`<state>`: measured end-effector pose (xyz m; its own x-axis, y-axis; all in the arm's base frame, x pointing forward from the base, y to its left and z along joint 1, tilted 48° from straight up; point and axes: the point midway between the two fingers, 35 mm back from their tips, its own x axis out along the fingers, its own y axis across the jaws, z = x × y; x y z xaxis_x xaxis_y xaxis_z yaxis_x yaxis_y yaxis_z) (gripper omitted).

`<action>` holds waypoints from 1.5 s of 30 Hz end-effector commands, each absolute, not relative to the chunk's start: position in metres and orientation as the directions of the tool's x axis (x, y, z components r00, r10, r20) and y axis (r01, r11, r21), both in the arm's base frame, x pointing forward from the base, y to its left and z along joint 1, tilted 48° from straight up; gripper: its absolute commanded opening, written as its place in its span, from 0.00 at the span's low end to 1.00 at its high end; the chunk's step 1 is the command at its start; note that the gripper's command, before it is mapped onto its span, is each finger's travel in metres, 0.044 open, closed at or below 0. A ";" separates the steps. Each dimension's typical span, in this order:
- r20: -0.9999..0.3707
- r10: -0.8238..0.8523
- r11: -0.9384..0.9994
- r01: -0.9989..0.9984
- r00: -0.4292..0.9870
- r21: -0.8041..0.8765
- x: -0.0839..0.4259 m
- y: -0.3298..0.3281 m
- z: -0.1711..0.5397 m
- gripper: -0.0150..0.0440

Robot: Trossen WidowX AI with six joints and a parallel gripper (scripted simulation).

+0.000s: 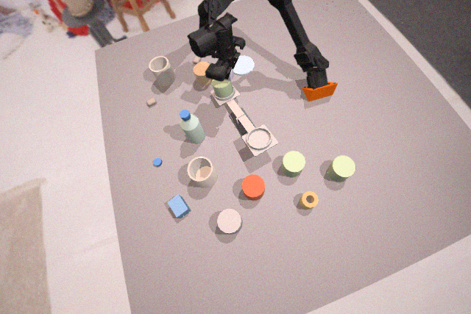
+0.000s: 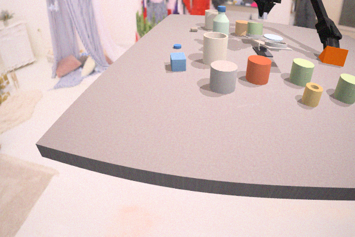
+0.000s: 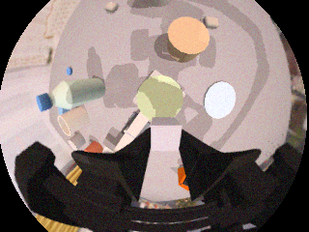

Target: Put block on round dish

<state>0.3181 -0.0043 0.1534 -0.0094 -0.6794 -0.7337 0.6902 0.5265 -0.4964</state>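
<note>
My gripper (image 1: 229, 73) (image 2: 262, 14) (image 3: 164, 130) is shut on a pale white block (image 2: 262, 15) (image 3: 166, 136), held high above the far end of the balance (image 1: 246, 123) (image 2: 282, 48) (image 3: 129, 137). A green cup (image 1: 223, 90) (image 2: 254, 29) (image 3: 159, 97) stands on that far end, just ahead of the block in the wrist view. The balance's near end holds only its empty ring (image 1: 259, 146). The pale blue round dish (image 1: 243, 65) (image 2: 273, 38) (image 3: 219, 100) lies beside the far end, right of the block in the wrist view, with nothing on it.
An orange cylinder (image 1: 202, 70) (image 3: 188, 36) stands near the cup. A bottle (image 1: 193, 129) (image 3: 79, 93) stands left of the balance. Two green cylinders (image 1: 293, 163) (image 1: 342, 168), a red cylinder (image 1: 253, 186) and a beige cup (image 1: 203, 177) stand nearer. An orange wedge (image 1: 320, 92) is by the arm's base.
</note>
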 end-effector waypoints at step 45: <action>-0.666 -0.744 0.438 0.707 -0.062 -0.555 0.225 -0.148 0.189 0.25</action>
